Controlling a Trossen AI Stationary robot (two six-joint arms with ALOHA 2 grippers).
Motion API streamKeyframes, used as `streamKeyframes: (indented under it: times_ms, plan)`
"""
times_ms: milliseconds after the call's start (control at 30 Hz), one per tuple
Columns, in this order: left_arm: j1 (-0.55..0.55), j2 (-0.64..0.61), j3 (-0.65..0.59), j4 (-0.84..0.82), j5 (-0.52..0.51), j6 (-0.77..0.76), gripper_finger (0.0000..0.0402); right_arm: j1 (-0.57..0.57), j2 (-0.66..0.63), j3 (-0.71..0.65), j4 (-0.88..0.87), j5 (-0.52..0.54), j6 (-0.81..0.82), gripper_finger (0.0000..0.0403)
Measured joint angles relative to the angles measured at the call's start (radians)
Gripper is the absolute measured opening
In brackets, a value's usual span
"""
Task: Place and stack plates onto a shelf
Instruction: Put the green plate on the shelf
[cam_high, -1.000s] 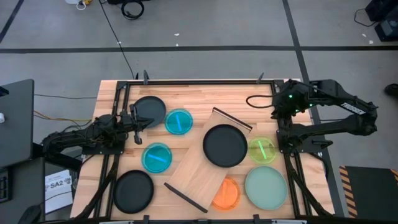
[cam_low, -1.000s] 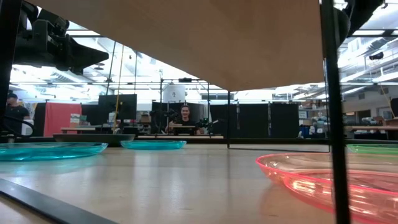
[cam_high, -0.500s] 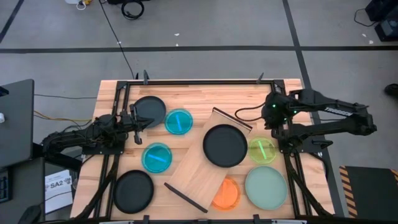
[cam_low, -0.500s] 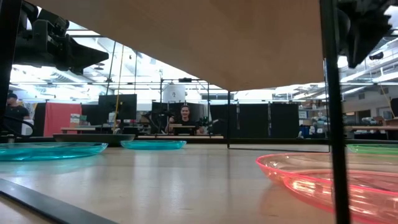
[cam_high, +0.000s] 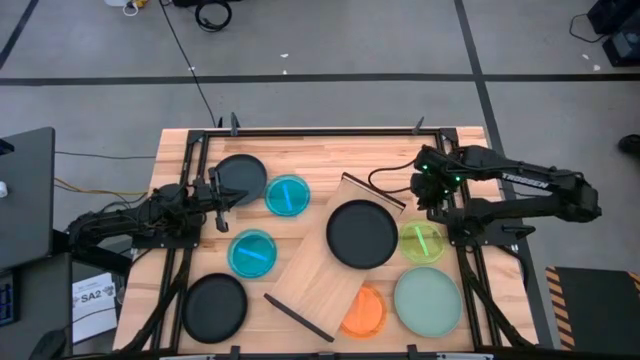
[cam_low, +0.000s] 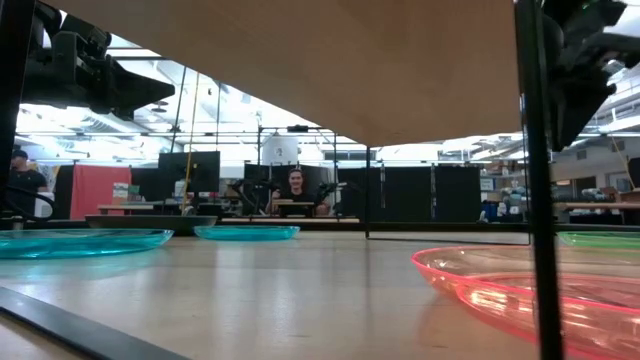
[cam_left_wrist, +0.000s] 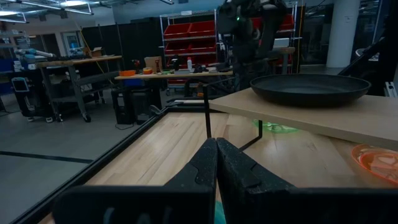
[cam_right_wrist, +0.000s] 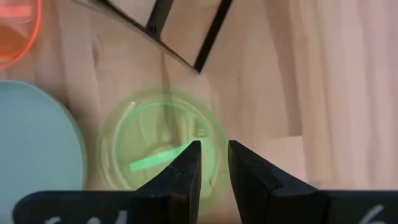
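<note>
The shelf (cam_high: 325, 262), a light wooden board on thin dark legs, stands slanted mid-table with one black plate (cam_high: 362, 234) lying on it. On the table top lie a green plate (cam_high: 421, 241), a mint plate (cam_high: 428, 300), an orange plate (cam_high: 365, 312), two blue plates (cam_high: 288, 195) (cam_high: 252, 253) and two more black plates (cam_high: 240, 177) (cam_high: 214, 305). My right gripper (cam_right_wrist: 214, 146) hangs over the green plate's (cam_right_wrist: 155, 143) far rim, pointing steeply down, narrowly open with nothing between its fingers. My left gripper (cam_left_wrist: 216, 163) waits shut at the table's left, pointing level.
A dark frame rail (cam_high: 320, 131) runs along the table's far edge. In the low view the shelf board (cam_low: 300, 60) spans overhead on a thin dark leg (cam_low: 530, 180). A person (cam_low: 296, 190) sits far behind the table. Bare wood (cam_high: 320, 160) lies beyond the shelf.
My right gripper has come down and moved toward the table's left and near edge, from the far right corner to above the green plate's far rim, tipping and rolling as it went. Its finger gap is not seen to change. No plate has moved.
</note>
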Motion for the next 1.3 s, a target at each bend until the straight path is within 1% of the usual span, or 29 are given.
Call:
streamKeyframes:
  times_ms: [100,367,533,700,767,1033,1300]
  plan:
    - [0.0,0.0,0.0,0.0,0.0,0.0,0.0011,-0.021,0.048,-0.003,0.008,-0.003,-0.007,0.0086]
    - [0.0,0.0,0.0,0.0,0.0,0.0,0.0011,-0.084,0.153,-0.003,0.005,-0.004,-0.12,0.0086]
    - [0.0,0.0,0.0,0.0,0.0,0.0,0.0011,-0.137,0.215,-0.003,0.005,-0.006,-0.136,0.0086]
    - [0.0,0.0,0.0,0.0,0.0,0.0,0.0011,-0.171,0.282,-0.003,0.001,-0.007,-0.216,0.0086]
    - [0.0,0.0,0.0,0.0,0.0,0.0,0.0011,-0.178,0.311,-0.003,0.001,-0.007,-0.242,0.0086]
    - [0.0,0.0,0.0,0.0,0.0,0.0,0.0011,-0.191,0.446,-0.003,0.001,-0.009,-0.251,0.0086]
    - [0.0,0.0,0.0,0.0,0.0,0.0,0.0011,-0.191,0.565,-0.003,0.001,-0.052,-0.263,0.0086]
